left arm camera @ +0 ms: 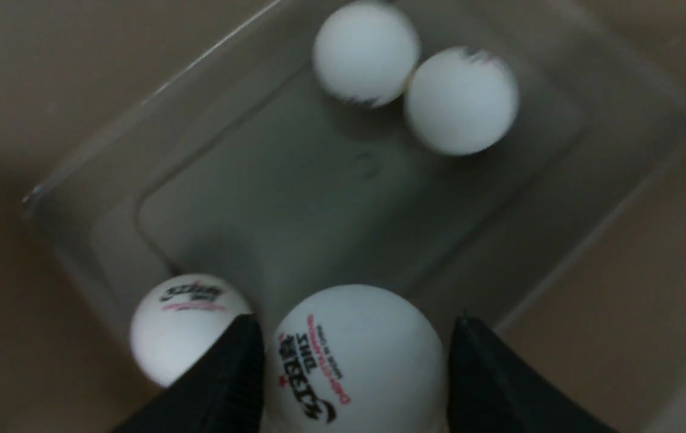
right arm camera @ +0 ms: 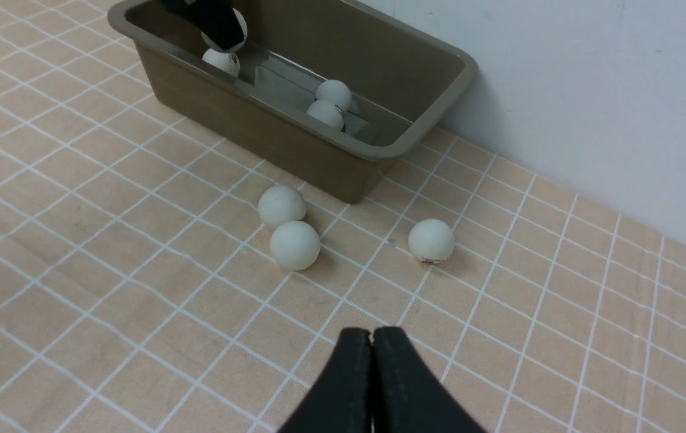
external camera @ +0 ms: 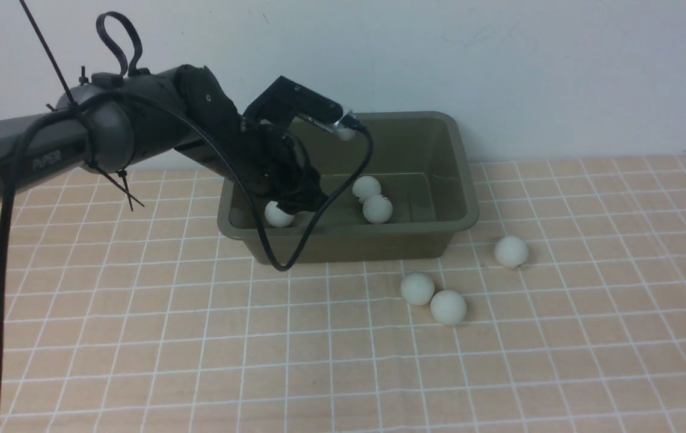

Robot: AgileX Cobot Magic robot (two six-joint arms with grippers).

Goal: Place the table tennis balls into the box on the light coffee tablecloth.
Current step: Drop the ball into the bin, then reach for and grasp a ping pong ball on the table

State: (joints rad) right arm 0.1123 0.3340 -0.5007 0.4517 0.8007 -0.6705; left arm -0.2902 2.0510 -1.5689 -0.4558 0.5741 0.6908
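**Left gripper clamping a ball inside the tub**

Your left gripper (left arm camera: 355, 322) is squeezing a matte white table tennis ball with red and black print (left arm camera: 355, 361) between its black fingers (left arm camera: 222, 385), above the floor of the olive-green rectangular plastic tub (external camera: 466, 180). Just beside one finger, a second printed white ball (left arm camera: 183, 328) is lying on the tub floor. Farther ahead of the hand, two more white balls (left arm camera: 367, 51) (left arm camera: 462, 99) are touching each other. Beyond the tub wall, three loose white balls (external camera: 418, 288) (external camera: 448, 307) (external camera: 511, 251) are resting on the peach-beige grid-pattern cloth (external camera: 138, 337). Your right gripper (right arm camera: 371, 337) is hovering over that cloth, pinched closed on nothing.
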